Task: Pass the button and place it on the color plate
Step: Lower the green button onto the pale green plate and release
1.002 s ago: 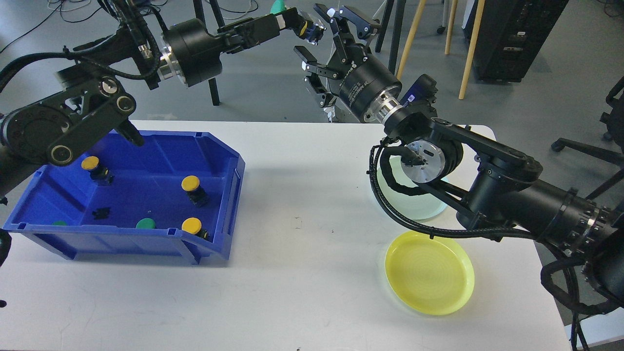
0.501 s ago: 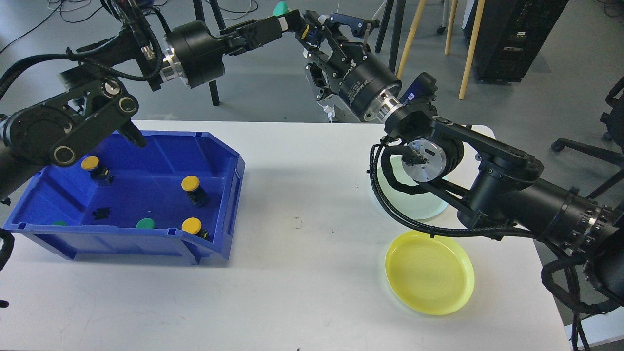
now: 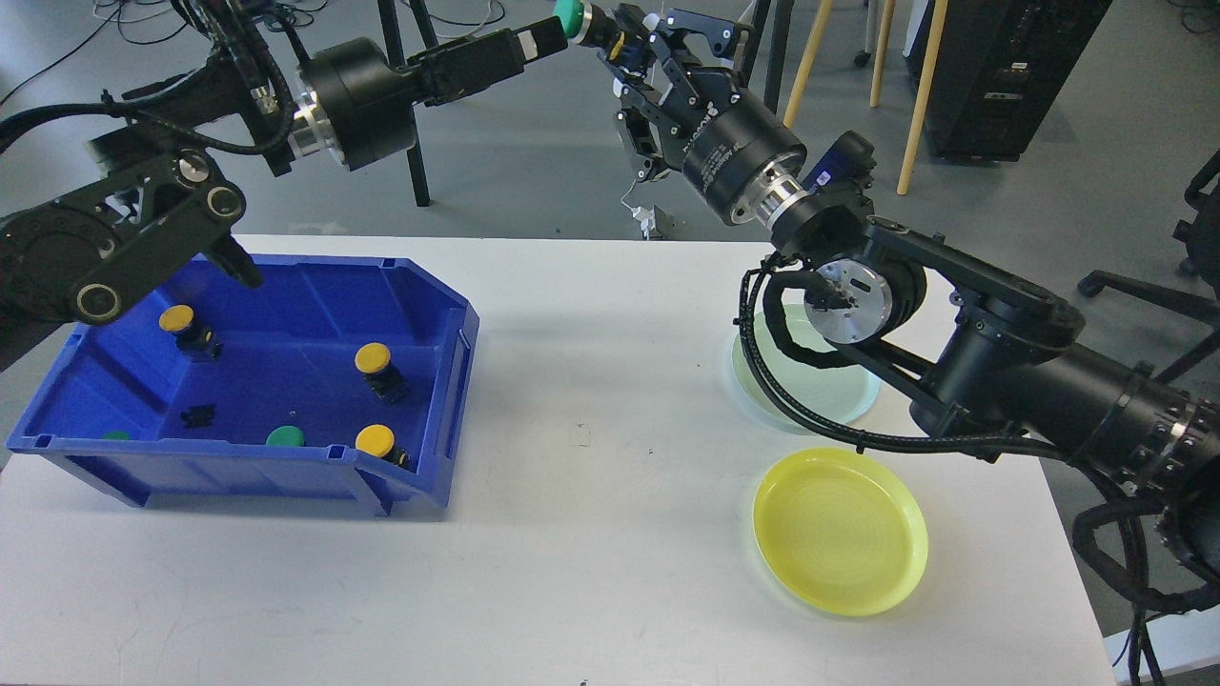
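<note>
Green-capped, the button (image 3: 618,45) hangs in the air high above the table's (image 3: 591,534) far edge, where the two grippers meet. The right gripper (image 3: 637,48) is clamped around it, while the left gripper (image 3: 593,27) sits just beside it on the left, too dark to say whether it grips or has let go. The yellow plate (image 3: 840,531) and pale green plate (image 3: 839,400) lie well below to the right, the blue bin (image 3: 448,333) to the left.

Grey floor (image 3: 1048,191), wooden legs (image 3: 920,86)

Glossy blue plastic bin (image 3: 448,381), smooth translucent plastic yellow plate (image 3: 840,532), matt white table (image 3: 591,534)
</note>
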`<state>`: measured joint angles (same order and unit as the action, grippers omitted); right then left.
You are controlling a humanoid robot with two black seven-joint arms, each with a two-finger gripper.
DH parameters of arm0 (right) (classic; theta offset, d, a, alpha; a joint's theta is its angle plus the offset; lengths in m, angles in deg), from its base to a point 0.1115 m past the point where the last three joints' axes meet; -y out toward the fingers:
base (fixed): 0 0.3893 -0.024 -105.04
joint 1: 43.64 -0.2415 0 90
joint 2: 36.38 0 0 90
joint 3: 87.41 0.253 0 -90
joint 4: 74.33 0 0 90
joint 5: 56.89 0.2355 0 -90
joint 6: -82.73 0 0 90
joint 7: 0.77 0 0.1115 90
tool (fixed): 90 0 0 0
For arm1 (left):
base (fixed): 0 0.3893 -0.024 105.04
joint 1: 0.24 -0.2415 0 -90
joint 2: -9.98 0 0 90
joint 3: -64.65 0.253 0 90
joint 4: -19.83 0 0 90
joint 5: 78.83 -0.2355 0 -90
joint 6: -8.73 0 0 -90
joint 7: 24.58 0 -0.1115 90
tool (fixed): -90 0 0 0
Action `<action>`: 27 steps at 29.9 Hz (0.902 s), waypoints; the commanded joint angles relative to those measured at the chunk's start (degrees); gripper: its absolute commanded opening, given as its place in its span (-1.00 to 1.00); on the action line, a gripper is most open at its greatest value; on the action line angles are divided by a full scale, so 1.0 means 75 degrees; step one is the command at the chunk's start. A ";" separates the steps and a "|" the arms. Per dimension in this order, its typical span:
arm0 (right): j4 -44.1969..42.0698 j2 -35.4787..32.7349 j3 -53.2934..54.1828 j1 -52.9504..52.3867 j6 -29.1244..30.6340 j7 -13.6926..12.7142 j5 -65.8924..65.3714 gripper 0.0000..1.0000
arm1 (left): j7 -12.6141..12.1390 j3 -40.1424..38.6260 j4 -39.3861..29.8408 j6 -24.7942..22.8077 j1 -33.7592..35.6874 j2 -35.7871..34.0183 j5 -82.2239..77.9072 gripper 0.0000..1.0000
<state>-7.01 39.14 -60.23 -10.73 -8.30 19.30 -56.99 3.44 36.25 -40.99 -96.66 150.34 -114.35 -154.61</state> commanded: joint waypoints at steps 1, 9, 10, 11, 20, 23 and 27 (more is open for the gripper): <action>0.0012 -0.0915 -0.0143 0.0544 -0.0014 -0.0132 -0.0034 -0.57 | -0.0002 -0.0033 0.0000 -0.0046 -0.0107 -0.0367 0.0003 0.99; -0.0070 -0.1995 -0.1572 0.1320 -0.0061 -0.0179 -0.0315 -0.53 | -0.0002 -0.0349 0.0012 0.0587 -0.0178 -0.0485 0.0377 0.99; -0.0175 -0.1996 -0.1724 0.1366 -0.0084 -0.0179 -0.0315 -0.52 | -0.0002 -0.0384 0.0012 0.0599 -0.0166 -0.0473 0.0436 0.99; -0.0315 -0.1996 -0.1853 0.1413 -0.0084 -0.0191 -0.0315 -0.52 | -0.0002 -0.0431 0.0012 0.0599 -0.0166 -0.0461 0.0448 0.99; -0.1722 -0.1774 -0.2956 0.1917 -0.0202 -0.0285 -0.0327 -0.38 | -0.0002 -0.0619 0.0000 0.0763 -0.0166 -0.0368 0.0448 0.99; -0.2038 -0.1539 -0.2979 0.2046 -0.0202 -0.0296 -0.0339 -0.29 | -0.0002 -0.0619 0.0000 0.0751 -0.0166 -0.0356 0.0448 0.99; -0.2402 -0.1270 -0.2968 0.2047 -0.0202 -0.0296 -0.0339 0.10 | -0.0002 -0.0595 0.0012 0.0751 -0.0166 -0.0367 0.0448 0.99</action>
<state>-23.27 28.13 -82.54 4.58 -9.83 17.12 -59.52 3.42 31.61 -40.99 -90.98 149.14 -117.03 -151.25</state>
